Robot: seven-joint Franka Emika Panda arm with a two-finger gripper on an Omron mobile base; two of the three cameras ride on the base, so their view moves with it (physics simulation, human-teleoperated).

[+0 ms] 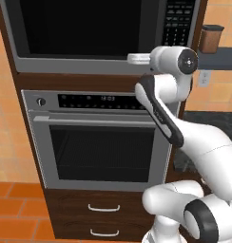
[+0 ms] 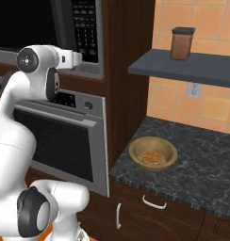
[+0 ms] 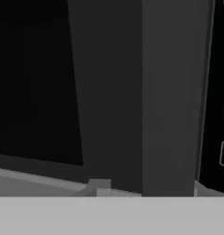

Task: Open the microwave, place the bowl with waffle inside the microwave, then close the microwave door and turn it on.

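Microwave door (image 1: pixel 84 28): shut, black bar handle close ahead of hand cam
Gripper: at door's lower right by keypad (image 2: pixel 85 29); jaw gap can't tell, nothing seen held
Bowl (image 2: pixel 153 155): on dark counter (image 2: pixel 206 164) right of oven (image 1: pixel 96 142), waffle (image 2: pixel 150 157) inside
Canister (image 2: pixel 182 43): on shelf
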